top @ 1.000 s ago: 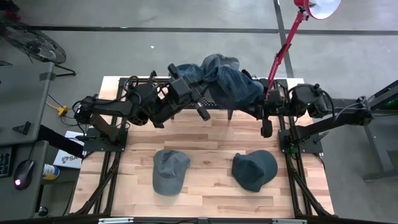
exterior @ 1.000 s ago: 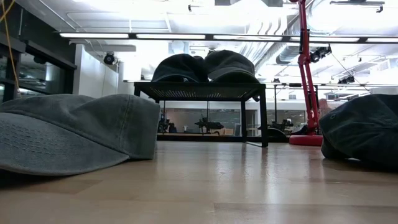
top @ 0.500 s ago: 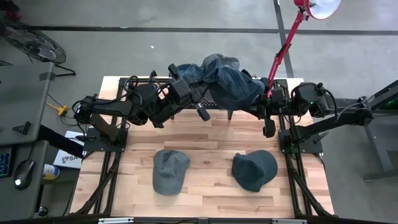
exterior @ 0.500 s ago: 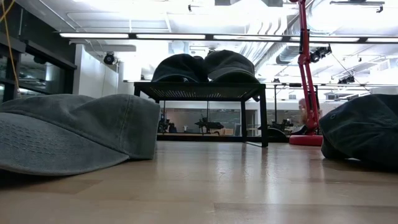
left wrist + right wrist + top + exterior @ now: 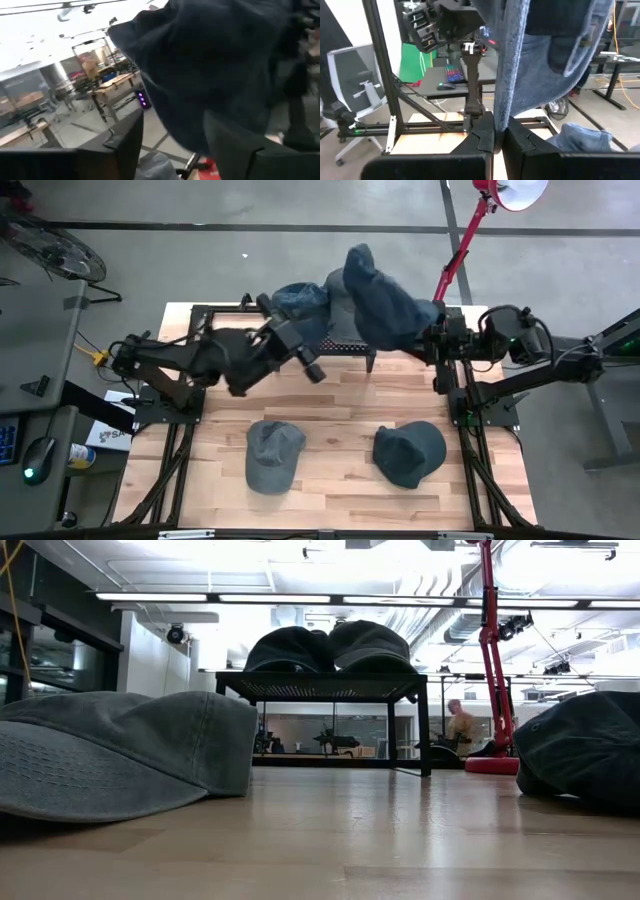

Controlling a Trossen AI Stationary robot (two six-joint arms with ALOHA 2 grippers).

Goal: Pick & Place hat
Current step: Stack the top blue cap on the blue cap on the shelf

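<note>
Around the wooden table: lamp, fan, mouse, chair, keyboard.

A red lamp (image 5: 470, 225) stands at the table's (image 5: 340, 405) one o'clock corner, white shade (image 5: 520, 190) above it. A fan (image 5: 50, 250) sits on the floor at ten o'clock; a mouse (image 5: 33, 472) lies at eight o'clock. Level across the table, a person (image 5: 460, 728) shows far off, just beside the lamp's post. Beyond the right wrist: a white chair (image 5: 360, 95) and a lit keyboard (image 5: 454, 75).

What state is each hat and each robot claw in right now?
Lifted hat: hanging, pinched by right gripper.
Left gripper: open, holding nothing.
Hat on rack: resting on the black rack.
Grey hat: lying on the table.
Dark hat: lying on the table.
</note>
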